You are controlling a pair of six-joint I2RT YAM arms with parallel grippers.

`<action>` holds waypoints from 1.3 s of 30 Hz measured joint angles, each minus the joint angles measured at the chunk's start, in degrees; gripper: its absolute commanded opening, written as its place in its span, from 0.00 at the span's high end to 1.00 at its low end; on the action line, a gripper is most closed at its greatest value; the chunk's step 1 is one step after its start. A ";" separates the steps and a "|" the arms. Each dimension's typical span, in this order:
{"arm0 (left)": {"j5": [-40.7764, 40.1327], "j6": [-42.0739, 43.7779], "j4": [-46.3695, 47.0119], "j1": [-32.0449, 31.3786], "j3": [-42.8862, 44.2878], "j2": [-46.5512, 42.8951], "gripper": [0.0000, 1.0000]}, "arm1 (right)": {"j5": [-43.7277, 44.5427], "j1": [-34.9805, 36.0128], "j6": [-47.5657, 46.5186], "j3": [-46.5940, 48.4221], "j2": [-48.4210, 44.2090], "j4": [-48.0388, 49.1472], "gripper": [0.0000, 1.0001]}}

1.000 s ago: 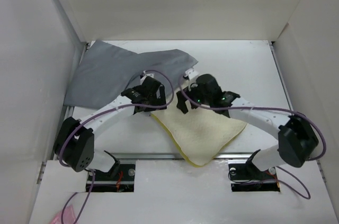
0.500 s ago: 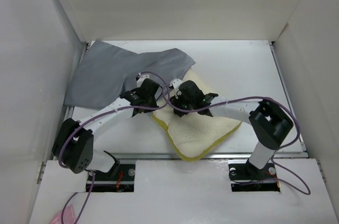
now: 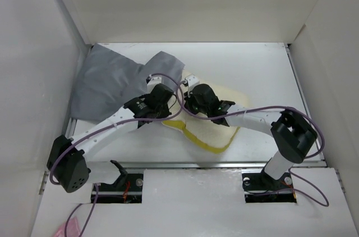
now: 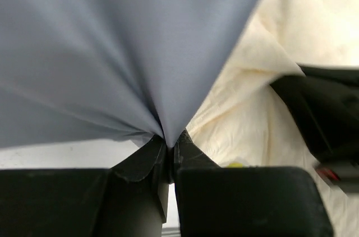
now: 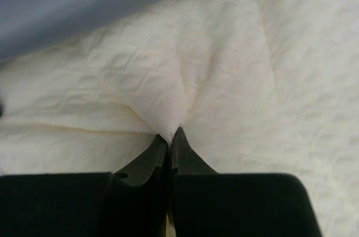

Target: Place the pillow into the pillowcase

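The soft cream-white fleecy pillow with a yellow edge (image 3: 220, 134) is found crumpled near the middle of the white table (image 3: 263, 69). Its far left part is met by the large grey smooth fabric pillowcase (image 3: 109, 83), which is spread wrinkled toward the far left corner.

A fold of the cream fleece is pinched by the right gripper (image 5: 170, 136), whose jaws are pressed together with only fabric between them. A fold of the grey cloth is clamped in the same way by the left gripper (image 4: 170, 143) and is drawn taut away from the pinch.

Both pinches are shown by the wrist cameras alone. From the top camera the two black gripper heads are seen just beside each other where grey meets cream, their tips hidden, with purple cables (image 3: 168, 78) looped over them.

The yellow edge is shown along the pillow's near side only in the top view. In the left wrist view a small yellow speck is caught on the fleece, too small to be read.
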 measured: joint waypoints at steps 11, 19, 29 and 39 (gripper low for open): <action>2.62 -0.96 -2.32 -6.97 2.23 -6.95 0.99 | 6.51 0.33 7.48 2.69 -0.81 4.04 1.00; 12.92 -1.62 -1.49 -10.10 0.42 -6.32 0.59 | 12.31 -0.90 12.66 1.84 -0.74 4.28 1.00; 10.78 2.97 -7.69 -10.38 13.22 -0.15 0.25 | 8.52 -1.70 11.80 -5.07 -0.83 7.96 0.72; 0.31 15.58 -6.75 4.98 39.36 18.69 0.08 | 6.01 -5.66 9.55 -4.61 -10.71 4.46 0.28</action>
